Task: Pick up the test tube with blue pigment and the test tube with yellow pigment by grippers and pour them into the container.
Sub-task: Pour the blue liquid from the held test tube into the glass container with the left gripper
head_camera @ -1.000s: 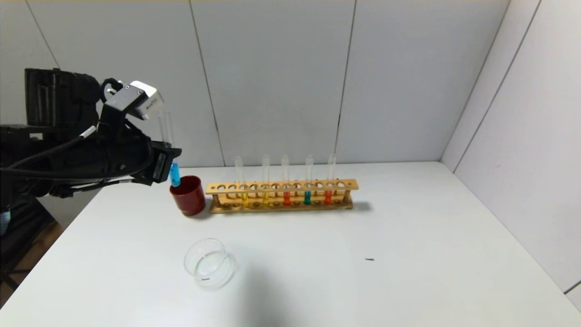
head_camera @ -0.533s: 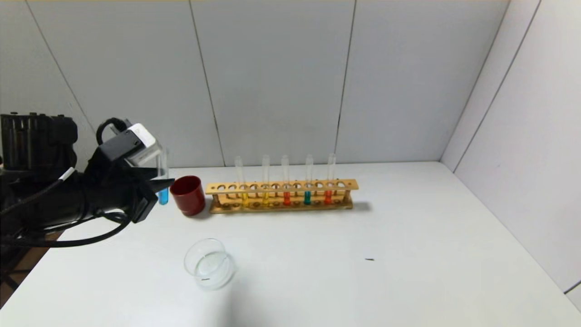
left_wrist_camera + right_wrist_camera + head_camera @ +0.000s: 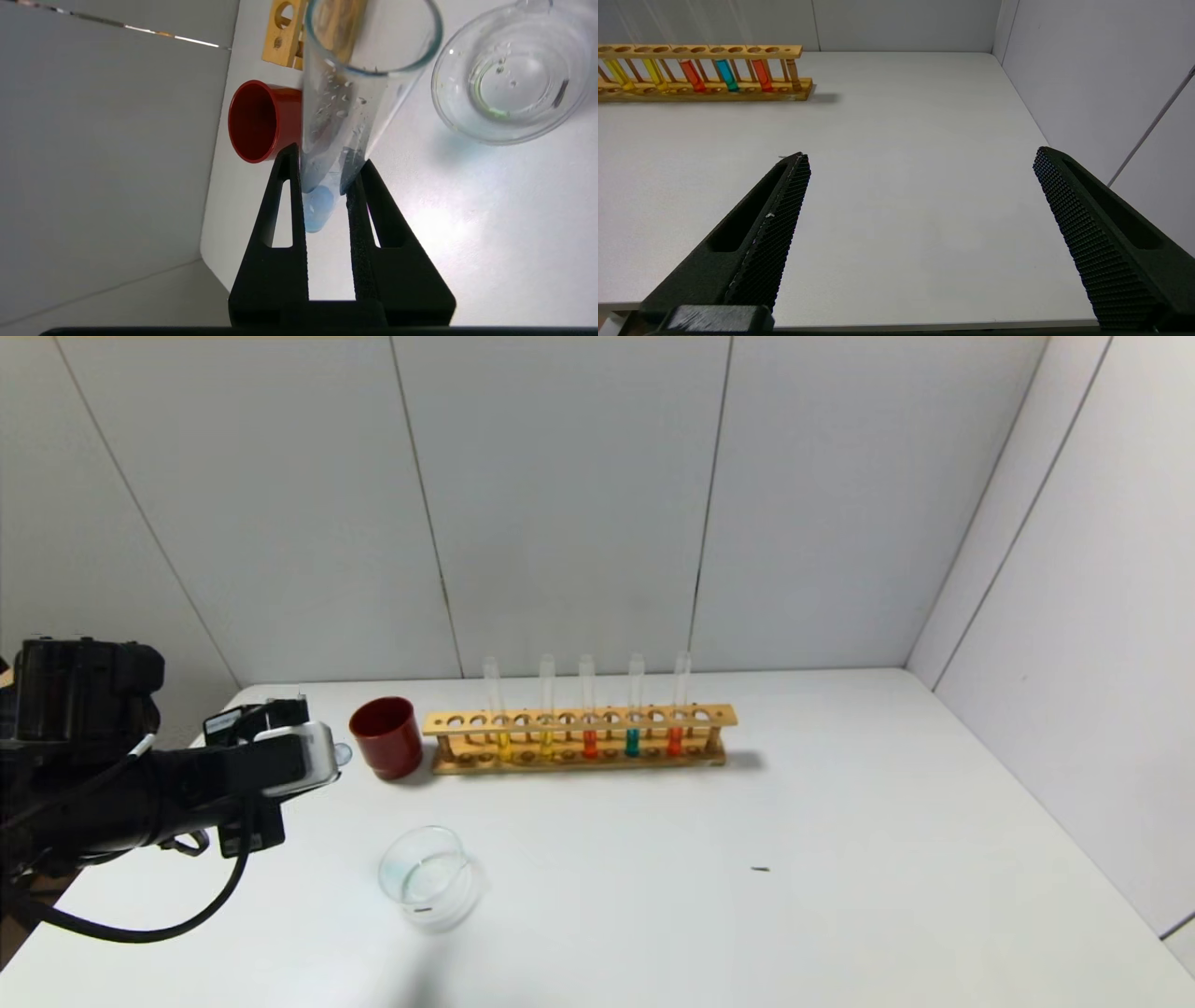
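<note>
My left gripper [image 3: 316, 758] hangs well above the table's left side, left of the red cup. In the left wrist view it [image 3: 329, 156] is shut on the test tube with blue pigment [image 3: 321, 207], with blue liquid in the round bottom between the fingers. The clear glass container [image 3: 437, 907] stands in front of the cup and also shows in the left wrist view [image 3: 449, 116]. Two test tubes with yellow pigment [image 3: 502, 737] and a second blue-teal tube [image 3: 632, 740] stand in the wooden rack [image 3: 709, 716]. My right gripper [image 3: 920, 156] is open and empty over the table's front right.
The dark red cup [image 3: 385, 737] stands at the rack's left end and shows in the left wrist view [image 3: 254, 121]. Two orange-red tubes [image 3: 589, 742] stand in the rack. Grey walls close the back and right side. A small dark speck [image 3: 760, 869] lies on the table.
My left arm has come down and moved left with the blue tube, from above the red cup to a spot still well above the table's left side. The wrist has turned.
</note>
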Robot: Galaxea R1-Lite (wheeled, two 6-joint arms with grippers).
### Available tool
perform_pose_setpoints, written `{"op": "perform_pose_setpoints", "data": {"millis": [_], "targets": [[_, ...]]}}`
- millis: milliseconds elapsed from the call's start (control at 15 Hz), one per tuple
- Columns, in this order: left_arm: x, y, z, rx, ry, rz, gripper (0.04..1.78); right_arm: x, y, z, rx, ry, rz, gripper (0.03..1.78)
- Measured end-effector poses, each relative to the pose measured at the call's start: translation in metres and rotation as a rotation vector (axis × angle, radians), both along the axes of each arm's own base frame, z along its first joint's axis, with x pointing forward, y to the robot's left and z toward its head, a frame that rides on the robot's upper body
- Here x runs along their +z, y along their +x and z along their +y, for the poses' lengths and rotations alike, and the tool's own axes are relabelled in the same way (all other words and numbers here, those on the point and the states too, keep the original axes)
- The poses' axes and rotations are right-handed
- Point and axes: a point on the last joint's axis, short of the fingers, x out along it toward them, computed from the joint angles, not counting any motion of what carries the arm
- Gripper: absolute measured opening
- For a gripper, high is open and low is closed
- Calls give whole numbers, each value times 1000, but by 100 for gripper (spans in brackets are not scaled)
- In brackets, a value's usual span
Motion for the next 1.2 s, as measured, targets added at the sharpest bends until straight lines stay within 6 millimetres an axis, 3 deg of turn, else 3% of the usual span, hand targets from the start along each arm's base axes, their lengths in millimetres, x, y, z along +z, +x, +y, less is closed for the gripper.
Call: {"op": "perform_pose_setpoints", "data": {"millis": [600, 1200], "targets": [[-22, 15, 0, -182, 289, -35, 30, 0, 0, 0, 0, 0, 0, 175], [-31, 32, 2, -220, 477, -44, 30, 0, 0, 0, 1, 0, 0, 175]]}}
